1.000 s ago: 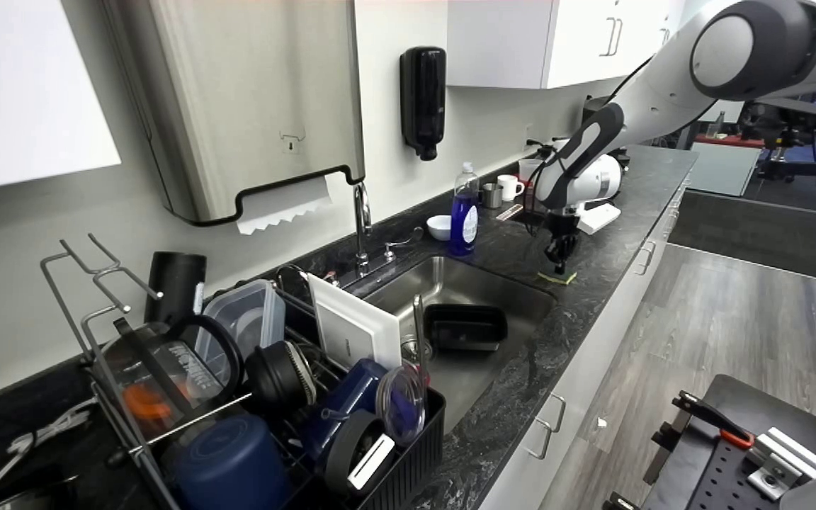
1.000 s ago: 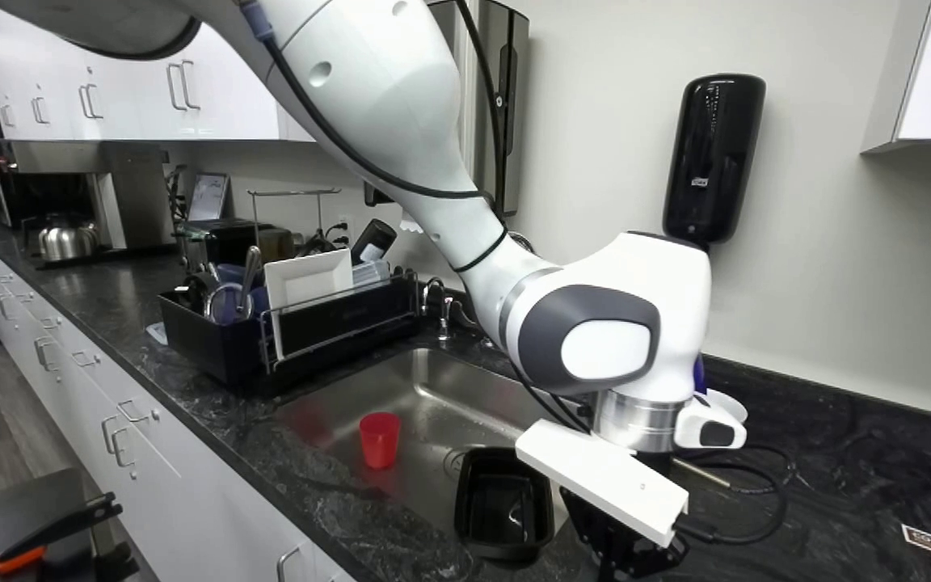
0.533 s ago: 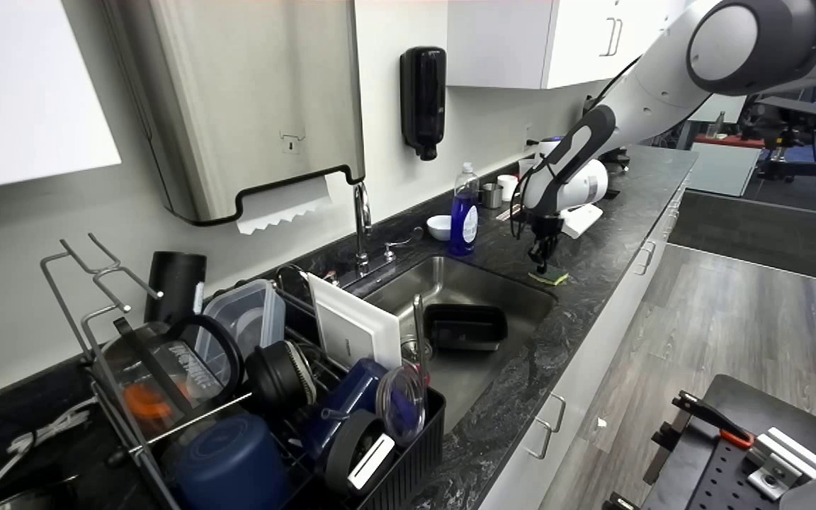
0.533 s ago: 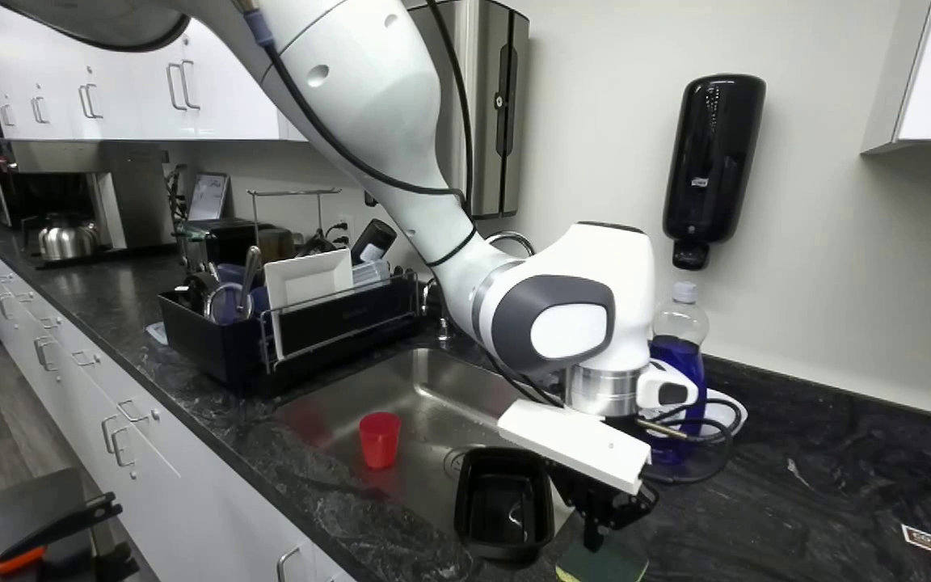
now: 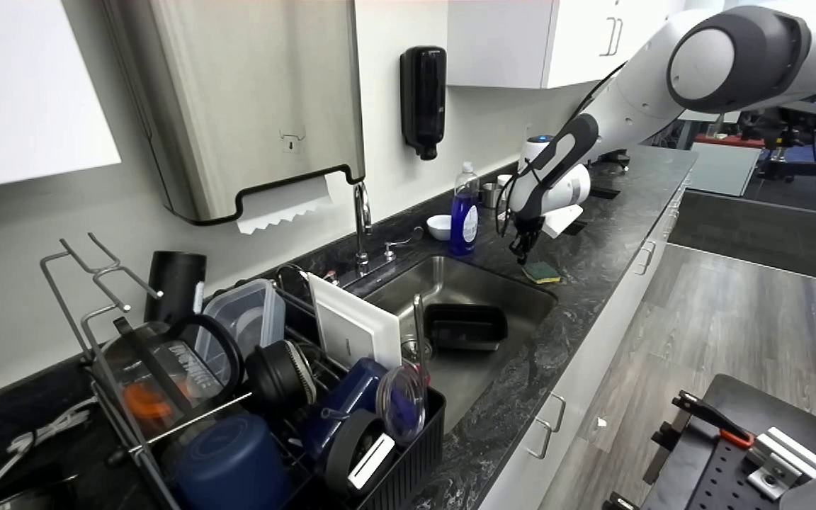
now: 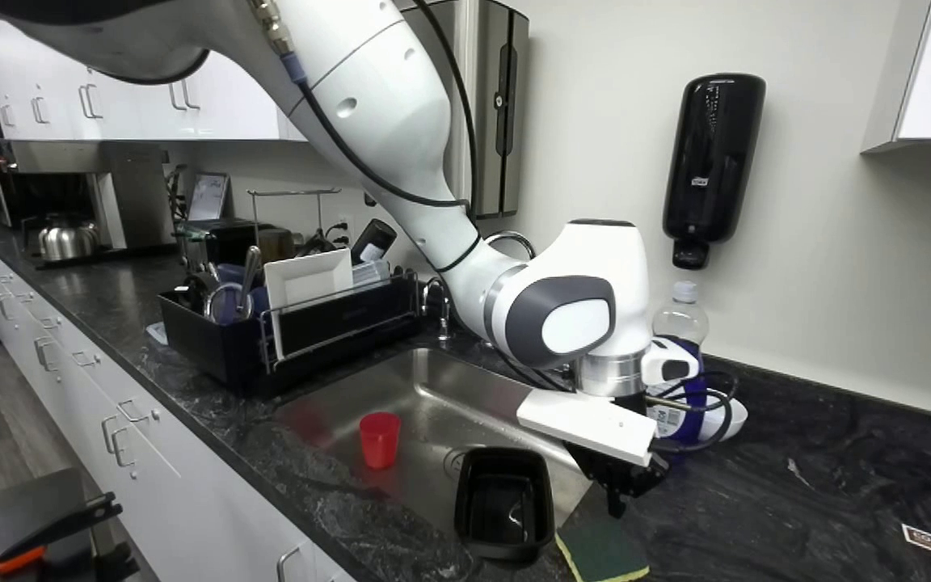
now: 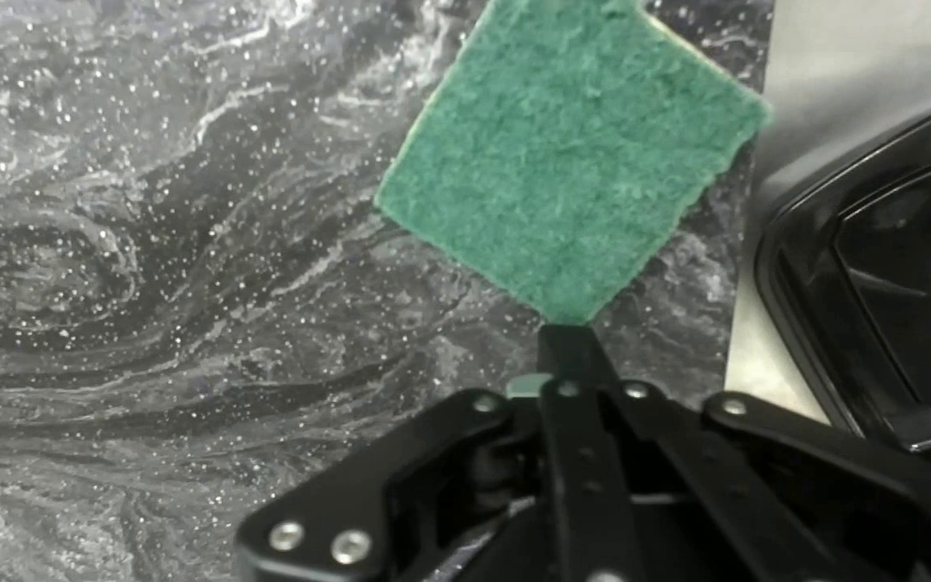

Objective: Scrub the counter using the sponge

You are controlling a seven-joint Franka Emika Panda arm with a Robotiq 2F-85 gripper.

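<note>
Wrist view: the sponge [image 7: 570,162] lies flat on the black counter [image 7: 150,323], green side up. One corner comes right up to the edge of the sink [image 7: 764,364]. The claw [image 7: 566,343] has its tips pressed together and holds nothing. The tips are right by another corner of the sponge, and it is hard to see if they touch it. In both exterior views the claw points down by the edge of the sponge. In an exterior view the sink has a black tub [image 6: 503,497] and a red cup [image 6: 379,440] in it. A bottle [image 5: 463,219] with blue inside and a small white bowl [image 5: 439,227] stand next to each other on the counter. Across the sink from the sponge, a white plate [image 6: 308,283] leans in a dish rack [image 6: 203,339].
</note>
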